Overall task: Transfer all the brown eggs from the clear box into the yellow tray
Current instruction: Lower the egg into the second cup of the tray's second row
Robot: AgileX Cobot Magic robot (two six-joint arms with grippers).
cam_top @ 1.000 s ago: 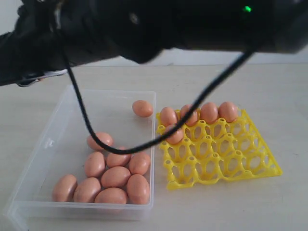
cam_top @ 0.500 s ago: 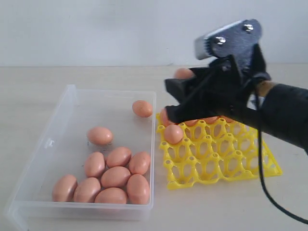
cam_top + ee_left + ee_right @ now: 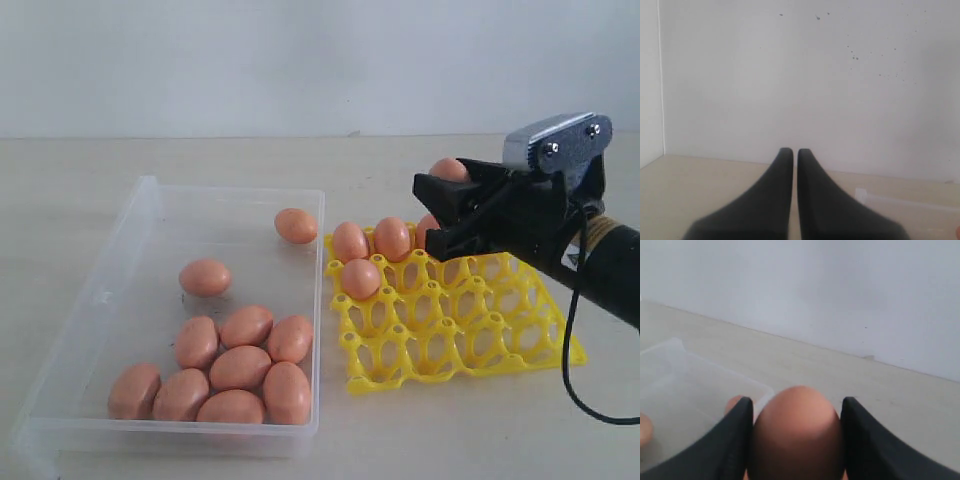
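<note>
My right gripper (image 3: 437,212) hovers over the back right part of the yellow tray (image 3: 452,330), shut on a brown egg (image 3: 449,168). In the right wrist view that egg (image 3: 797,430) fills the gap between the two black fingers of the right gripper (image 3: 798,401). Three eggs (image 3: 349,241) sit in plain sight in the tray's back left cups; the arm partly hides another. The clear box (image 3: 62,330) to the left holds several brown eggs (image 3: 240,367), most bunched at its near end. My left gripper (image 3: 794,152) is shut on nothing, facing a white wall.
The tray stands right beside the box's right wall. A black cable (image 3: 570,370) hangs from the right arm over the table's right side. One egg (image 3: 296,225) lies alone in the box's far right corner, another (image 3: 205,277) mid-box.
The right arm has swung from across the top of the view over to the right and come lower above the tray's back, still with the egg in its grip.
</note>
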